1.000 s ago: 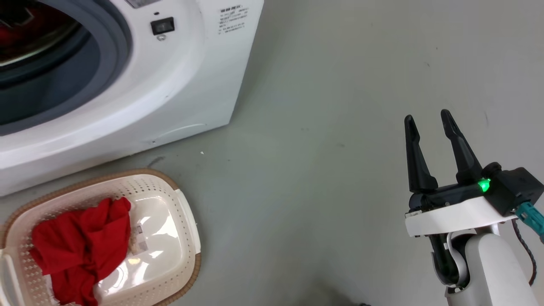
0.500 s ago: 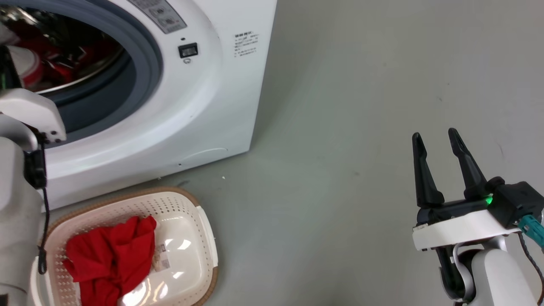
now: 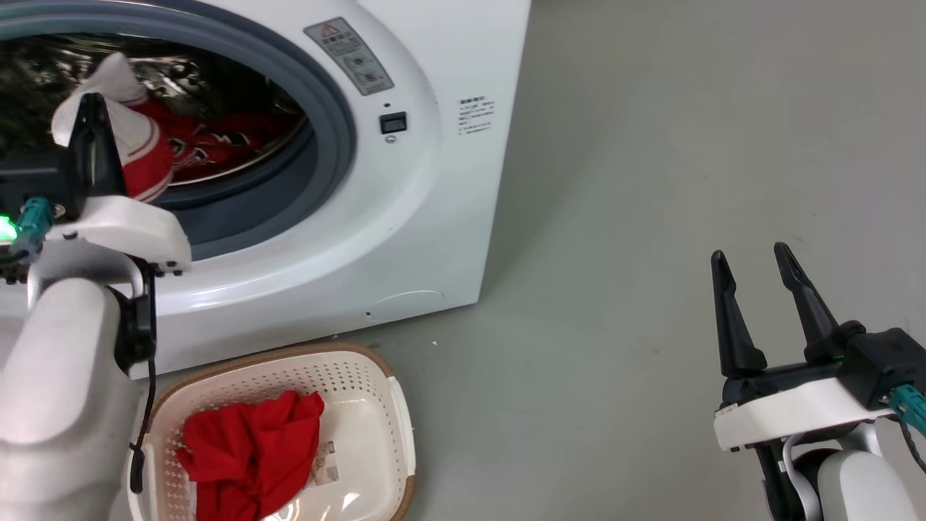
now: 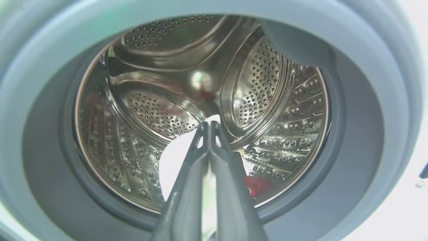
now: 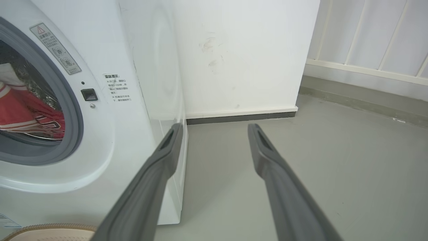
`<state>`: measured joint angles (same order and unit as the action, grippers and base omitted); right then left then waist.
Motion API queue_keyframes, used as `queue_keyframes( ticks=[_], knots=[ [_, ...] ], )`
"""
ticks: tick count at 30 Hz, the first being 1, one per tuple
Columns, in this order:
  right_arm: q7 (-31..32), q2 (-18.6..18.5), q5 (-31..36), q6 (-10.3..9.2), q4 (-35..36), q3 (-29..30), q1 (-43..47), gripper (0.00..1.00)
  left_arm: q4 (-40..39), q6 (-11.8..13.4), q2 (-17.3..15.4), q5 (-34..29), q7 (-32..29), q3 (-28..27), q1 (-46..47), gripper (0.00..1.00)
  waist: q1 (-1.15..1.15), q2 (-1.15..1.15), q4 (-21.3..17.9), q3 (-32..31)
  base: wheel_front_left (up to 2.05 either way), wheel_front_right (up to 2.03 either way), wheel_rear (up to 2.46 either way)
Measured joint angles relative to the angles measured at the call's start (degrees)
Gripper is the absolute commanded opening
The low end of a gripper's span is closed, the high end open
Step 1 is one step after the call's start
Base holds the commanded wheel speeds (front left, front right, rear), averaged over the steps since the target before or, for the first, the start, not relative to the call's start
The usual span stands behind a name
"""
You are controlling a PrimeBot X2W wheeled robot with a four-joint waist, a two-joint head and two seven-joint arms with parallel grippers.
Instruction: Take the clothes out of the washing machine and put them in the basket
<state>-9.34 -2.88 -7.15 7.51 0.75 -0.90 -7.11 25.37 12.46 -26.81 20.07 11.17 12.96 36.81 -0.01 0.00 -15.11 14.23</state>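
Observation:
The washing machine (image 3: 434, 217) stands with its porthole uncovered. A red garment with white panels (image 3: 145, 155) lies on the drum's lip and also shows in the right wrist view (image 5: 20, 110). My left gripper (image 3: 90, 108) is at the porthole, shut on a white fold of that garment. In the left wrist view the shut fingertips (image 4: 209, 124) pinch the white fabric (image 4: 177, 160) in front of the steel drum (image 4: 260, 73). The cream basket (image 3: 394, 405) sits on the floor below the machine, with a plain red garment (image 3: 246, 449) inside. My right gripper (image 3: 752, 264) hangs open and holds nothing.
Grey floor (image 3: 615, 217) stretches to the right of the machine. In the right wrist view a white wall (image 5: 240, 50) with a dark skirting rises behind the machine (image 5: 143, 83), and the open gripper (image 5: 214, 129) points at it. A paper label (image 3: 327, 463) lies on the basket's bottom.
The head camera has turned, shifting the whole picture right and down. My left arm has come into view at the porthole, its gripper shut on the white fold. The right gripper stays open.

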Motion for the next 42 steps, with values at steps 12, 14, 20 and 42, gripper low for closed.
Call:
queue_keyframes(
  ticks=[12, 14, 20, 42],
  knots=[
    [2.33, 0.0, 0.68, 0.0, 2.8, 0.6, 1.81, 1.0, -25.96, 5.95, -1.86, -2.11, -8.06, 1.51, -9.78, 0.0, 0.0, 0.0, 4.38, -2.75, 0.0, 0.0, 0.0],
    [2.47, 0.01, 0.68, 0.0, 3.03, 0.75, 1.94, 1.0, -29.91, 6.81, -2.09, -2.74, -9.2, 1.77, -10.87, 0.0, 0.0, 0.0, 5.06, -2.84, 0.0, 0.0, 0.0],
    [2.96, 0.01, 0.8, 0.0, 3.74, 0.66, 2.08, 1.0, -39.02, 9.13, -2.49, -4.33, -11.43, 2.89, -14.4, 0.0, 0.0, 0.0, 6.84, -2.38, 0.0, 0.0, 0.0],
    [5.38, 0.01, 3.5, 0.0, 7.36, 1.23, 1.48, 1.0, -31.22, 11.93, 8.79, 5.5, -7.8, 8.84, -37.81, 0.0, 0.01, 0.0, 13.15, 0.99, 0.0, 0.0, 0.0]
  ],
)
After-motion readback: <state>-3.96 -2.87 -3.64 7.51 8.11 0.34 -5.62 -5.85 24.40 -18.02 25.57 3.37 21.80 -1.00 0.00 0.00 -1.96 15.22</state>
